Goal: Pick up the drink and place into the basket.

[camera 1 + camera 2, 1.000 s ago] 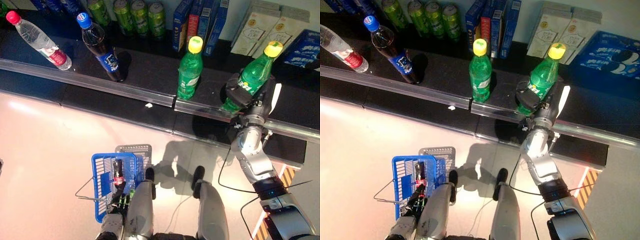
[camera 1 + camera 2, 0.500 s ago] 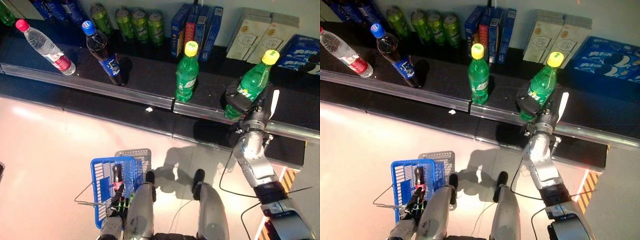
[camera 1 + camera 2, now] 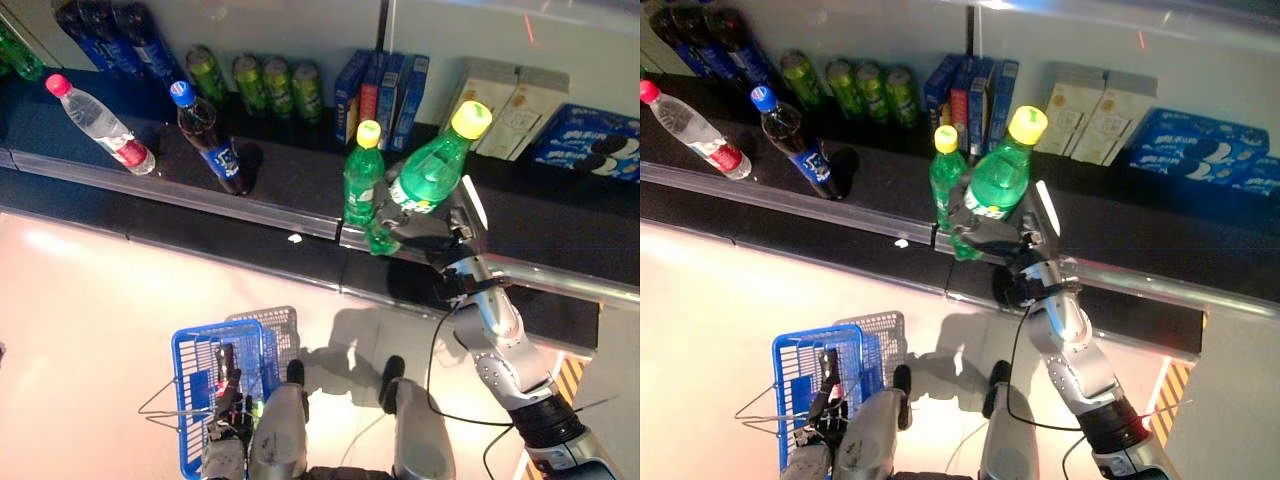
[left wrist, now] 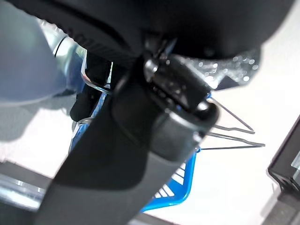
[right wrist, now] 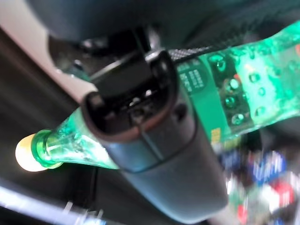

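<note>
Your right hand (image 3: 432, 232) lifted green bottle (image 3: 425, 172) off shelf (image 3: 270, 165), tilted beside second bottle (image 3: 361, 177); fingers gripping it. Left hand (image 3: 226, 447) at blue basket (image 3: 192, 352), fingers unreadable.

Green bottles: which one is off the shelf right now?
The yellow-capped green bottle tilted in the right hand. The other green bottle stands upright on the shelf beside it.

Glossy translucent green plastic bottle with yellow cap (image 3: 425, 175); blue plastic-mesh basket (image 3: 205, 352) with thin wire handles; brushed metal shelf rail (image 3: 240, 203); shiny pale floor (image 3: 110, 290).
</note>
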